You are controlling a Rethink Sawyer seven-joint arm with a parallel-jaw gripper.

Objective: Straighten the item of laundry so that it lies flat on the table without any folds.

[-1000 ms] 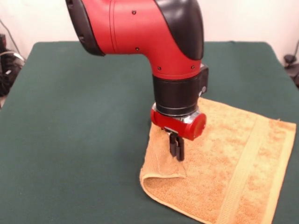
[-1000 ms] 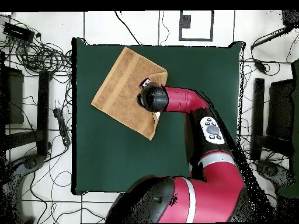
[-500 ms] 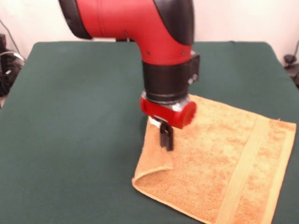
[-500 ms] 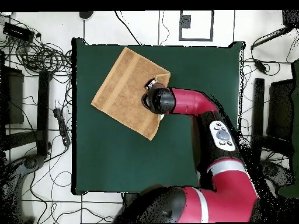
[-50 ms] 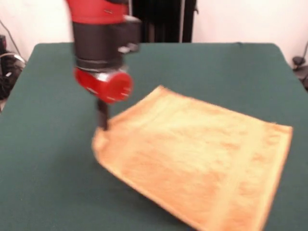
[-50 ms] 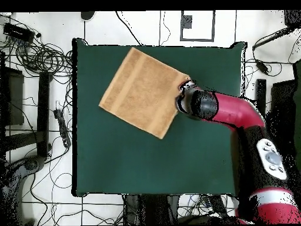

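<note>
The golden-orange towel (image 5: 192, 159) lies spread open at lower right of the front view, its bottom edge cut off, on the green table (image 5: 48, 183). The gripper (image 5: 102, 120) pinches its left corner; motion blur hides the fingertips' detail.

Tangled cables (image 6: 41, 56) on tiled floor (image 6: 141, 23); black stands (image 5: 163, 21) behind.

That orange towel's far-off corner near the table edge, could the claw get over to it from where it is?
Probably yes. The claw sits at one corner of the towel, and nothing else lies on the table to block it.
</note>
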